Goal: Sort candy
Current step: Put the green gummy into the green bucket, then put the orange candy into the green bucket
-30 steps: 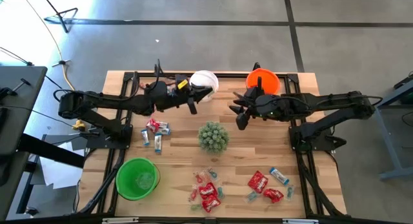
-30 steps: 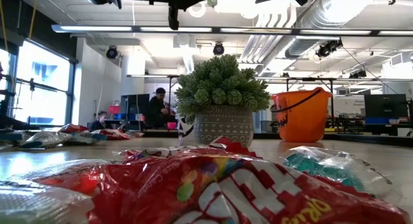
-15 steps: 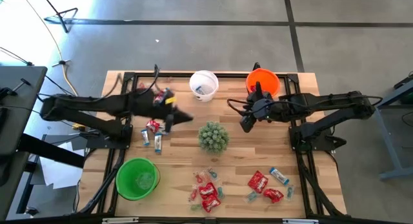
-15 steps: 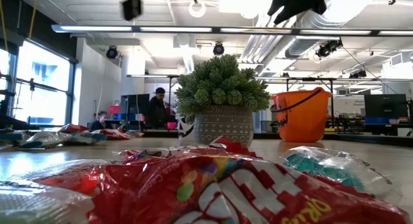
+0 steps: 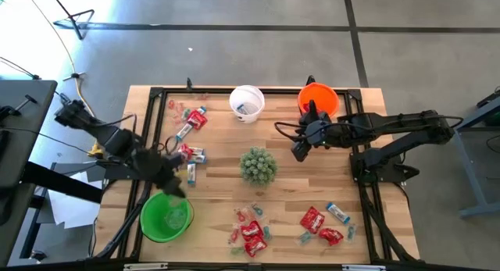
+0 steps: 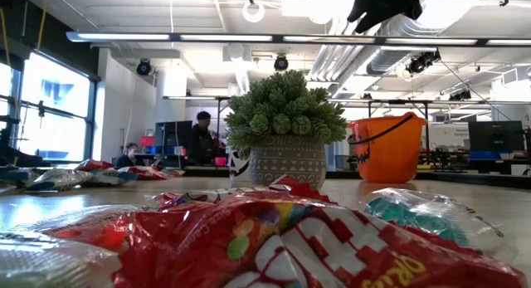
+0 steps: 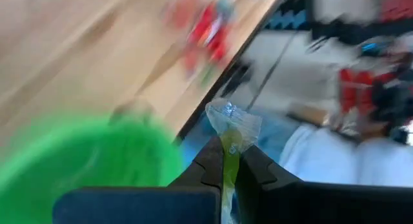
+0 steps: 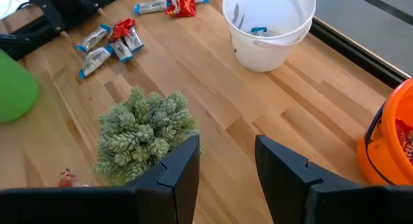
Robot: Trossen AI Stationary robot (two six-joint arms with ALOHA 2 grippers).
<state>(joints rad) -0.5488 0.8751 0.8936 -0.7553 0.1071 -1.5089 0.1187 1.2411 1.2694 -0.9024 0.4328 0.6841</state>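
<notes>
My left gripper (image 5: 178, 187) hangs over the far rim of the green bucket (image 5: 166, 216), shut on a small green candy in a clear wrapper (image 7: 228, 130). My right gripper (image 5: 297, 150) floats open above the table, between the potted plant (image 5: 257, 165) and the orange bucket (image 5: 319, 98). Loose candy lies flat on the table in clusters: at the far left (image 5: 191, 119), at mid left (image 5: 187, 158), near the front middle (image 5: 250, 232) and at the front right (image 5: 324, 224). The white bucket (image 5: 247, 103) holds a blue-and-white sweet (image 8: 258, 31). My left gripper pinches the green candy between its two fingertips (image 7: 210, 161). The crinkled clear wrapper end (image 7: 231, 117) sticks out past the tips. The candy is lifted clear of the table, beside the green bucket (image 7: 84, 166).
The spiky green plant (image 8: 143, 130) stands mid-table, just ahead of my right gripper (image 8: 226, 166). White and orange buckets stand at the far edge, the green bucket at the near left. Bare wood lies between plant and white bucket. People sit in the room beyond (image 6: 202, 139).
My left arm has swung from the white bucket at the far edge toward the near left, and now ends over the green bucket's far rim. My right gripper has shifted only slightly, toward the near edge.
</notes>
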